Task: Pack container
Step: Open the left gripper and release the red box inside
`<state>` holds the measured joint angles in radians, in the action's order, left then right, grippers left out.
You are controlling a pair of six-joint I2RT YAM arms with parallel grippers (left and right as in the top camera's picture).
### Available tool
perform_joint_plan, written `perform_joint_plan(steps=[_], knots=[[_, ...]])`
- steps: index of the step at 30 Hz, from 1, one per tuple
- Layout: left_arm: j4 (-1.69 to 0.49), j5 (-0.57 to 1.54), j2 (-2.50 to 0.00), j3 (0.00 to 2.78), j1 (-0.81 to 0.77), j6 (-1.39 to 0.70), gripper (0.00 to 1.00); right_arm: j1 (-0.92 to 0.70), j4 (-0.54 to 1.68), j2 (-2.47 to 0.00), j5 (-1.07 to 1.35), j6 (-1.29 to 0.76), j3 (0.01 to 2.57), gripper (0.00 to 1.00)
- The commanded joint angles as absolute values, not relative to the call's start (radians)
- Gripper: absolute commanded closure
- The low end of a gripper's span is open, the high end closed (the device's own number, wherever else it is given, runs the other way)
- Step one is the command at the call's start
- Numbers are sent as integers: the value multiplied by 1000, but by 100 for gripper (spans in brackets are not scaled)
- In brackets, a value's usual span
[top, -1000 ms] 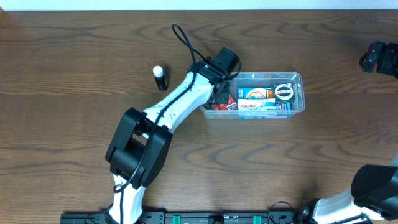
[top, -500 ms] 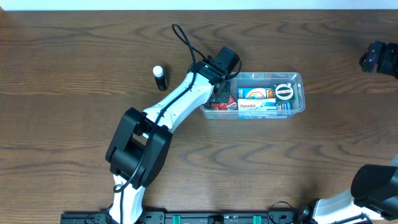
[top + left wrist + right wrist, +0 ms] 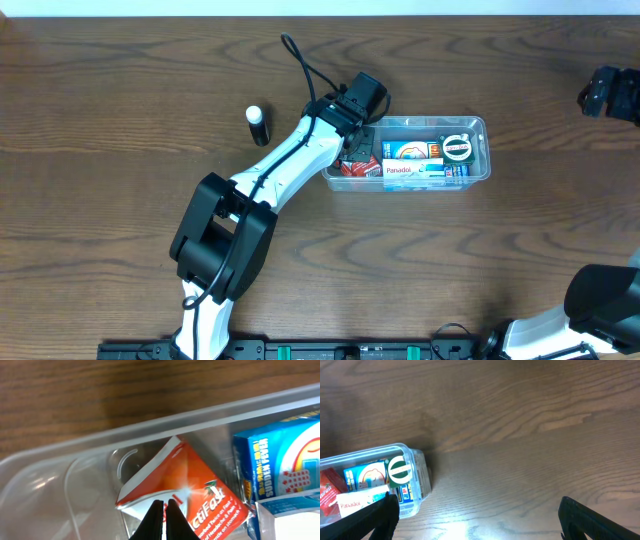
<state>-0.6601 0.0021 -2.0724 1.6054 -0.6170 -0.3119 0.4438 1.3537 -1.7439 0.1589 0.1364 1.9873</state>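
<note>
1. The left gripper (image 3: 165, 509) reaches down into the left end of the container (image 3: 150, 422). Its jaws are pressed fully together, tip against tip, and nothing shows between them.
2. Right at those closed tips lies an orange-red packet (image 3: 200, 495) with white lettering. It sits tilted on the container floor with one corner raised toward the far wall. Whether the tips touch it or hover just above it cannot be told.
3. To the right of the left jaws, in the wrist view, a blue box (image 3: 280, 455) stands against the packet's edge. A white box (image 3: 295, 515) is below it.
4. From overhead, the clear tub extends away from the left jaws to the right. Past the packet it holds the blue box, a white Panadol box (image 3: 410, 170) and a round green-and-white tin (image 3: 458, 148).
5. The right gripper (image 3: 479, 512) has its jaws spread as wide as they go and holds nothing. Only bare wooden table (image 3: 530, 420) lies between the fingers.
6. The container's right end, with the tin, sits off to the left of the right jaws, near the left finger (image 3: 375, 517) in that wrist view.
7. A small black tube with a white cap (image 3: 257, 125) lies on the table to the left of the left jaws. It is on the far side of the arm from the container and well apart from it.
</note>
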Motion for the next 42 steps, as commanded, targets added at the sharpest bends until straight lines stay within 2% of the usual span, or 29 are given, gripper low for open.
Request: perform_joint_plan(steps=[1,11,25,42], knots=[[-645,19,-2091,1624,-615,-189,94,448,1355,-1737,161,136,2001,1],[-592,27,-2091,1624,-616,-106,94,448,1355,-1737,161,136,2001,1],[-581,91,-2091,1624,-703,194,95,448,1355,-1737,162,136,2001,1],[-514,40,-2093,1624,-714,218,94,449,1355,-1737,162,136,2001,1]])
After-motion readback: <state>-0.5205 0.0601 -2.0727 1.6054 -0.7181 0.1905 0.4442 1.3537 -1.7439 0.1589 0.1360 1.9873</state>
